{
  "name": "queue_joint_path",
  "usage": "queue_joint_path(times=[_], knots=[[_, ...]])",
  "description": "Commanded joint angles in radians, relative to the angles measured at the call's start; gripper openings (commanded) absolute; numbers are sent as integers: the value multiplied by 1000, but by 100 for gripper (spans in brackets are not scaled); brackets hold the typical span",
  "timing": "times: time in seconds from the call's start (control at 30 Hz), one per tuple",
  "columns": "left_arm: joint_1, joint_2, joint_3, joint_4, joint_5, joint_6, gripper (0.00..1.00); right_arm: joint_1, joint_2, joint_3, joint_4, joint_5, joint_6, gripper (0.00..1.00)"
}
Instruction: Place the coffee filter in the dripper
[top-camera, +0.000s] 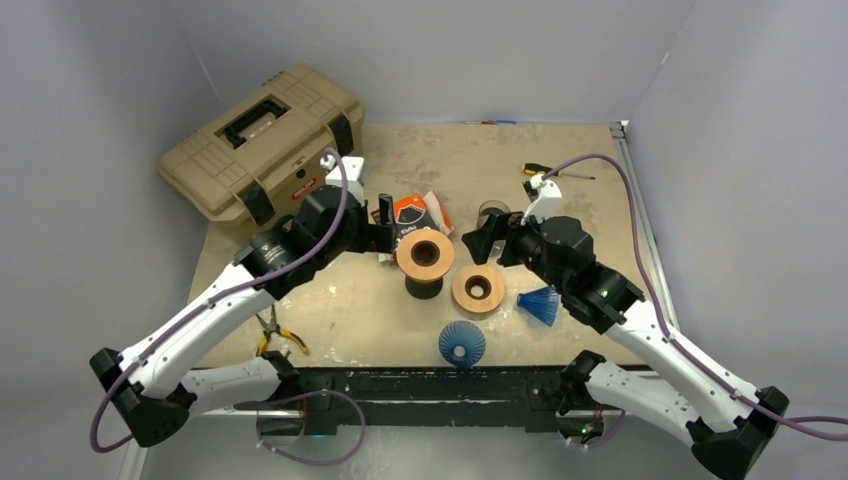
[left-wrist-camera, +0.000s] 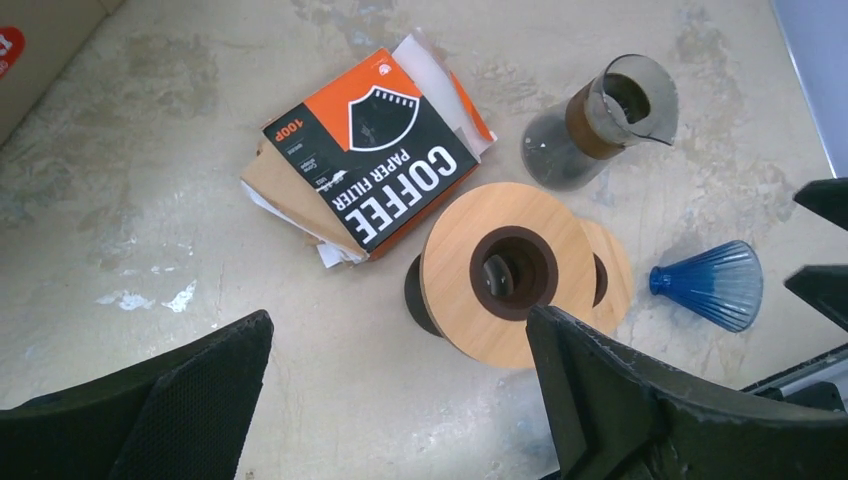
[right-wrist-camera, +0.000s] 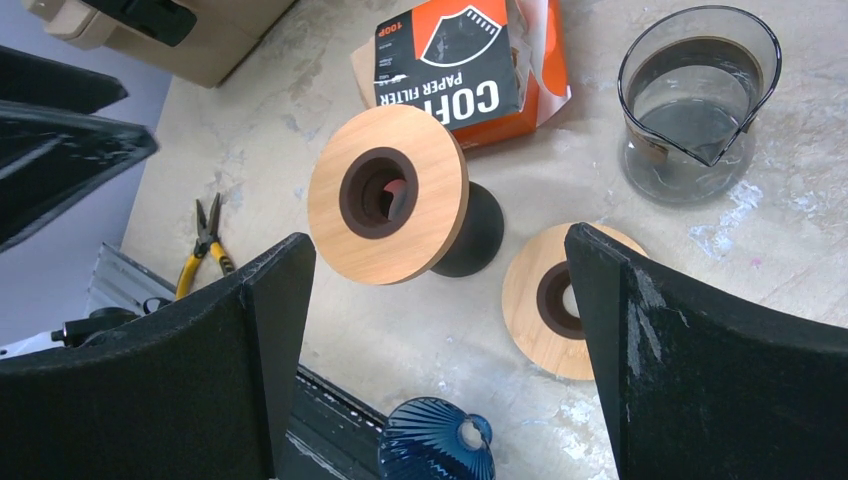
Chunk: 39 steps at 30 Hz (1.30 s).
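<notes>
The orange and black coffee filter pack (top-camera: 415, 212) lies at mid table, with loose paper under it; it also shows in the left wrist view (left-wrist-camera: 385, 175) and the right wrist view (right-wrist-camera: 450, 65). One blue ribbed dripper (top-camera: 461, 343) sits mouth up near the front edge (right-wrist-camera: 435, 445). A second blue dripper (top-camera: 540, 305) lies on its side to the right (left-wrist-camera: 712, 283). My left gripper (top-camera: 385, 232) (left-wrist-camera: 398, 325) is open and empty, just left of the pack. My right gripper (top-camera: 480, 240) (right-wrist-camera: 440, 250) is open and empty, above the wooden pieces.
A wooden-topped stand on a dark base (top-camera: 425, 255) and a flat wooden ring (top-camera: 478, 289) sit between the grippers. A glass carafe (top-camera: 493, 213) stands behind them. A tan toolbox (top-camera: 262, 140) is at back left, pliers (top-camera: 272, 335) at front left, a screwdriver (top-camera: 545, 170) at back right.
</notes>
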Motion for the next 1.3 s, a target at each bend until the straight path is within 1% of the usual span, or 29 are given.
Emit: queue_joint_path(times=[0.0,0.13,0.3,0.5,0.6,0.7,0.83,0.9,0.97,1.07,1.17,1.27], knots=[[5,-52,-11,34,48,63,99,4,-2,-7,21,-1,1,97],[4,-50,-9,30,188,90,99,3,3,-10,30,-11,6,98],[5,-52,-41,55,350,68,99,4,2,-8,30,-17,14,99],[2,-60,-131,81,442,8,99,4,-20,-5,30,-12,19,99],[-11,-72,-213,147,495,-32,98,4,-36,-2,25,-6,20,99],[-55,-60,-274,178,491,-74,93,4,-60,2,18,8,20,99],[-156,-30,-322,241,444,-137,88,4,-107,-4,19,34,26,99],[-187,-5,-338,275,442,-165,84,4,-126,-6,19,39,28,99],[-210,21,-339,286,429,-178,81,4,-141,-6,20,39,31,99],[-264,57,-339,294,368,-200,76,4,-151,-3,18,39,30,99],[-329,103,-334,298,326,-220,73,4,-150,9,3,42,29,99],[-406,150,-325,303,256,-242,71,4,-155,12,-7,47,30,99]])
